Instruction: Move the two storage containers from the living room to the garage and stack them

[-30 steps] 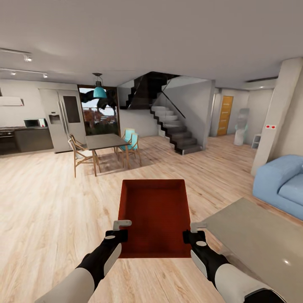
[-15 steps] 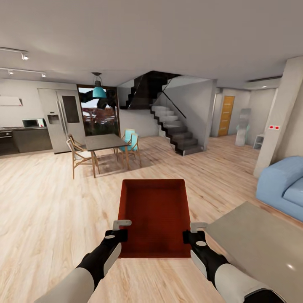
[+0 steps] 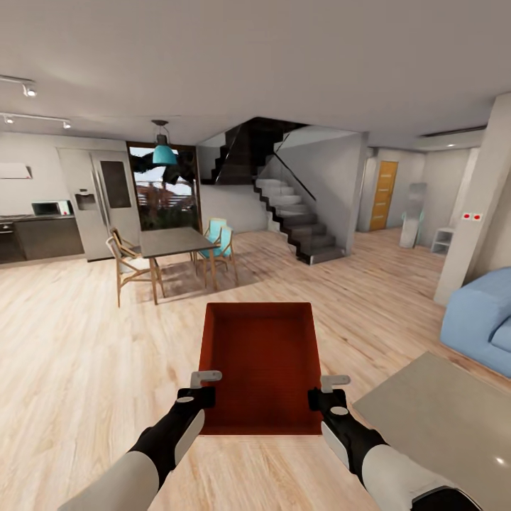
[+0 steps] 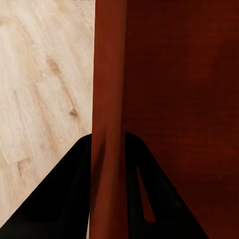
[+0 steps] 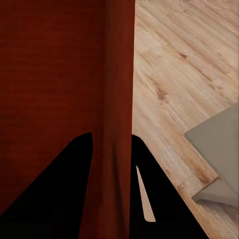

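Living room (image 3: 85, 341) lay ahead: plank flooring, dining set (image 3: 174, 259), staircase (image 3: 298, 220), sofa (image 3: 482, 319), low grey counter (image 3: 440, 419) to right. Storage container (image 3: 259, 365) was carried level between both arms, above flooring. Left claw (image 3: 201, 387) clenched on container's left wall (image 4: 107, 124); right claw (image 3: 325, 390) clenched on right wall (image 5: 118, 124). Advice: keep grips symmetric, bin level, skirt counter corner while driving toward garage.

Blue upholstered sofa (image 3: 482, 319) cut by the frame edge beside the pale square pillar (image 3: 472, 213). Grey flat surface (image 3: 443, 419) in front of the sofa runs out of frame. Black kitchen oven (image 3: 8, 241) clipped too.
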